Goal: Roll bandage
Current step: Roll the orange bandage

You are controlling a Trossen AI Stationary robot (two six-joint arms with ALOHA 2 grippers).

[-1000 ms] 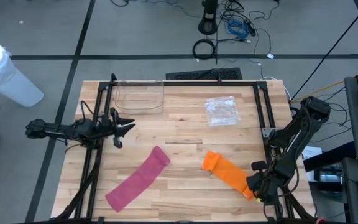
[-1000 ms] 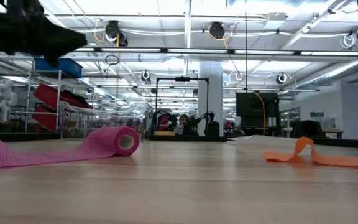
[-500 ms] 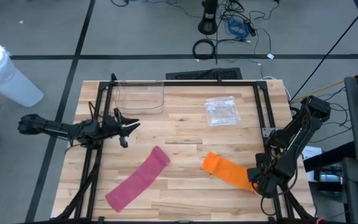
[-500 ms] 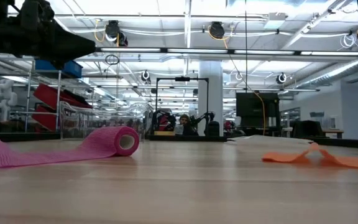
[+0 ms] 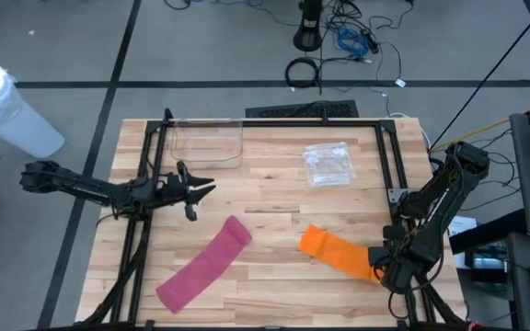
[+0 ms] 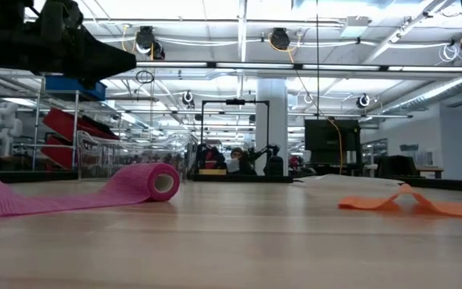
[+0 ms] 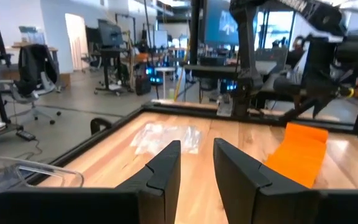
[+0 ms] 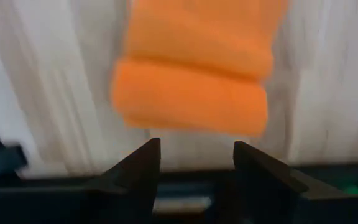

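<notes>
bare wood separates pink bandage [image 5: 205, 264] from orange bandage [image 5: 336, 251], which lies below the parted right gripper [image 5: 381, 269].

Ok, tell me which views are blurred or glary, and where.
Right wrist view: orange bandage smeared, edges soft. Low view: ceiling lights glare; left arm only a dark silhouette; pink bandage crisp. Left wrist view: dark fingers close up and soft; room behind clear. High view: even light.

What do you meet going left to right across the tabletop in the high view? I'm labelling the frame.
Left gripper → pink bandage → clear plastic bag → orange bandage → right gripper.
</notes>
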